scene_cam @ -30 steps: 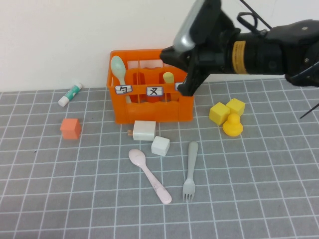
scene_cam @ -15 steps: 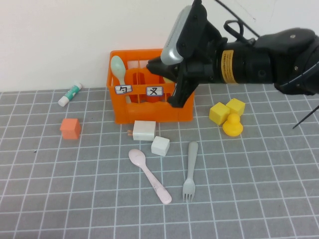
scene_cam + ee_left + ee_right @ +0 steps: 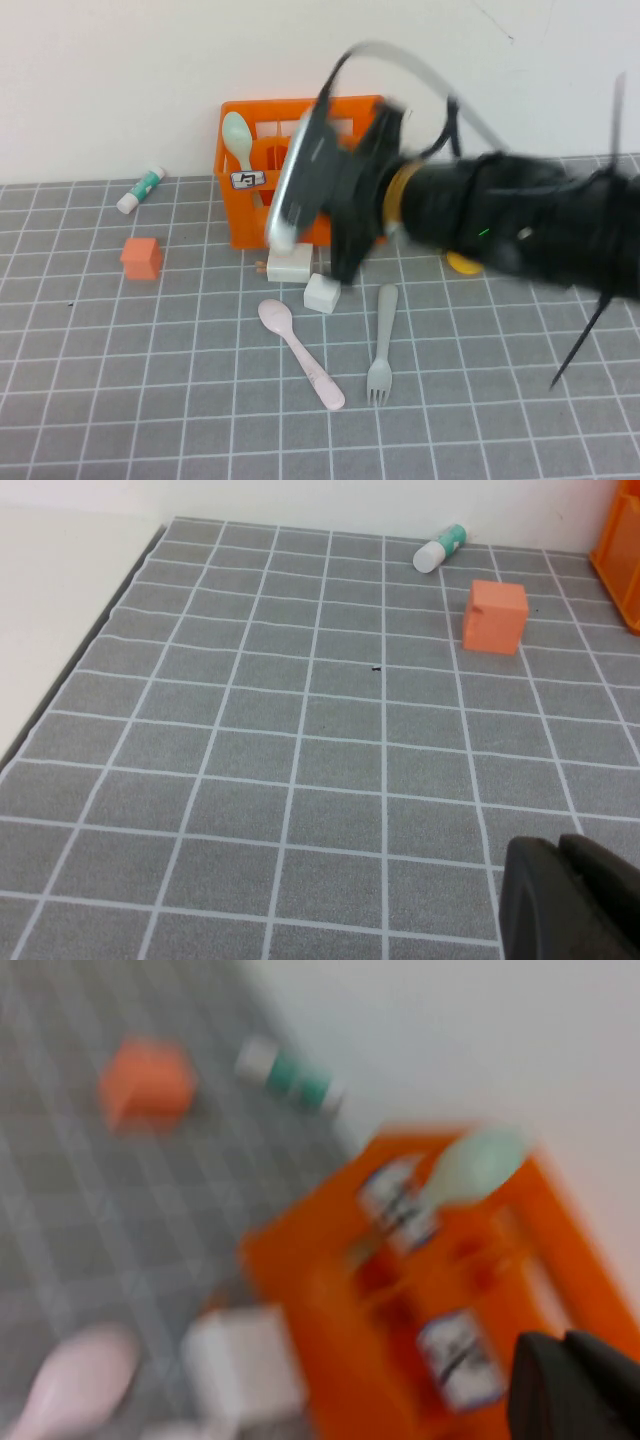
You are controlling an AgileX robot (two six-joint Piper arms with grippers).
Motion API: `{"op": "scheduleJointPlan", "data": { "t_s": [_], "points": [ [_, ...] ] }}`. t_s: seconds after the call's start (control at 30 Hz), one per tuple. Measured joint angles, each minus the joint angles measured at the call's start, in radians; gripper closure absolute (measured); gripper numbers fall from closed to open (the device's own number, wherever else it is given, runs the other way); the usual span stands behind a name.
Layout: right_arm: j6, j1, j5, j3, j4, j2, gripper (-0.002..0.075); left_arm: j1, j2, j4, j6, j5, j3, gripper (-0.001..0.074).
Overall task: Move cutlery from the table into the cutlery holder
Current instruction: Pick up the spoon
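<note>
Since a sec ago the right hand (image 3: 335,262) has swung down from above the bright orange plastic crate w/ compartments (image 3: 245,215), and is now still high in front of it, moving down, fingers clenched on nothing I can see, above the two white blocks. Looks like it's headed for another pickup. The mint-green plastic spoon (image 3: 238,135) already stands in the crate; pink plastic spoon (image 3: 297,348) and grey plastic fork (image 3: 381,345) lie on the grey tiled tabletop (image 3: 120,380), near each other. Left hand (image 3: 570,900) is clenched, empty, parked low over bare tiles.
</note>
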Motion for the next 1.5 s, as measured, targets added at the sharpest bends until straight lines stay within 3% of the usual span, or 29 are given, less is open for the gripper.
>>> {"op": "scheduleJointPlan", "data": {
  "t_s": [0.1, 0.17, 0.43, 0.67, 0.77, 0.83, 1.03, 1.5],
  "points": [
    [-0.355, 0.074, 0.195, 0.002, 0.25, 0.006, 0.0714, 0.0, 0.0, 0.0, 0.0, 0.0, 0.0, 0.0736],
    [-0.422, 0.09, 0.291, 0.0, 0.357, 0.011, 0.0714, 0.0, 0.0, 0.0, 0.0, 0.0, 0.0, 0.0736],
    [-0.226, 0.063, 0.714, -0.176, 0.565, 0.115, 0.0714, 0.0, 0.0, 0.0, 0.0, 0.0, 0.0, 0.0736],
    [-0.277, 0.059, 0.88, -0.344, 0.788, 0.21, 0.0712, 0.0, 0.0, 0.0, 0.0, 0.0, 0.0, 0.0736],
    [-0.357, 0.059, 0.887, -0.372, 0.924, 0.255, 0.0668, 0.0, 0.0, 0.0, 0.0, 0.0, 0.0, 0.0736],
    [-0.389, 0.059, 0.887, -0.382, 0.983, 0.29, 0.0595, 0.0, 0.0, 0.0, 0.0, 0.0, 0.0, 0.0736],
    [-0.374, 0.06, 0.883, -0.393, 0.96, 0.361, 0.0379, 0.0, 0.0, 0.0, 0.0, 0.0, 0.0, 0.0736],
    [-0.201, 0.056, 0.905, -0.544, 0.893, 0.498, 0.0347, 0.0, 0.0, 0.0, -0.002, 0.0, 0.0, 0.0736]
  ]
}}
